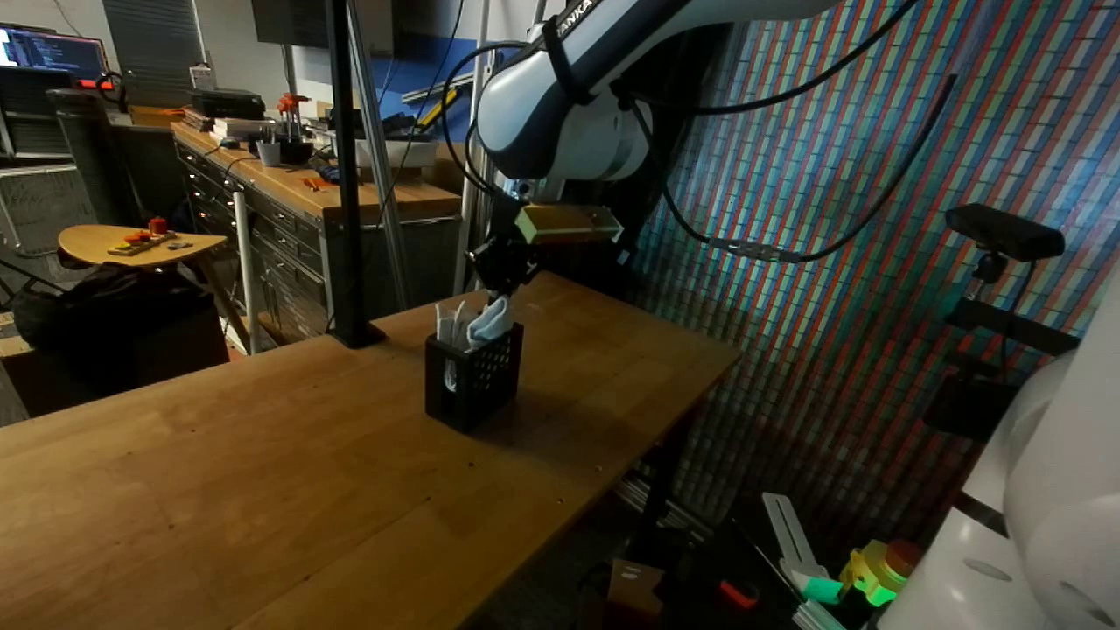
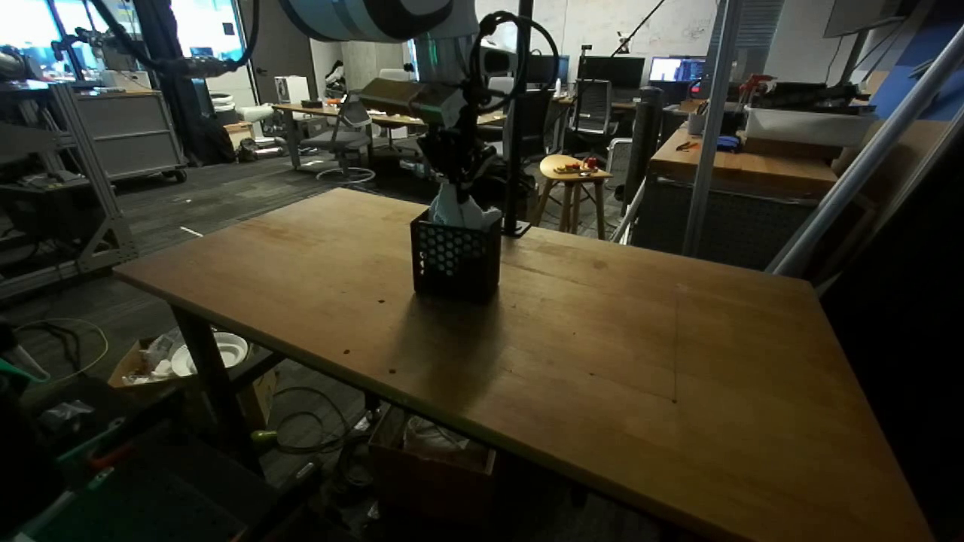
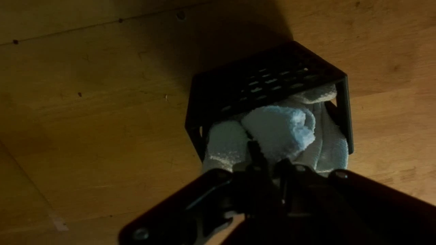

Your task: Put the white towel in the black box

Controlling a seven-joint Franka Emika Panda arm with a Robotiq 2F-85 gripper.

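The black box (image 1: 448,398) stands upright on the wooden table, with holes in its walls. It also shows in an exterior view (image 2: 471,290) and in the wrist view (image 3: 218,92). The white towel (image 1: 490,324) is bunched inside the box, its upper folds rising above the rim. It shows at the box mouth in an exterior view (image 2: 452,207) and fills the opening in the wrist view (image 3: 276,127). My gripper (image 3: 269,161) points down just above the box mouth, its fingers close together with a fold of towel between them. The fingertips are dark and partly hidden by cloth.
The wooden table (image 2: 640,361) extends around the box, with its edges in both exterior views. A black post (image 1: 346,219) rises from the table edge near the box. A workbench (image 1: 262,184) and a small stool (image 2: 572,172) stand beyond the table.
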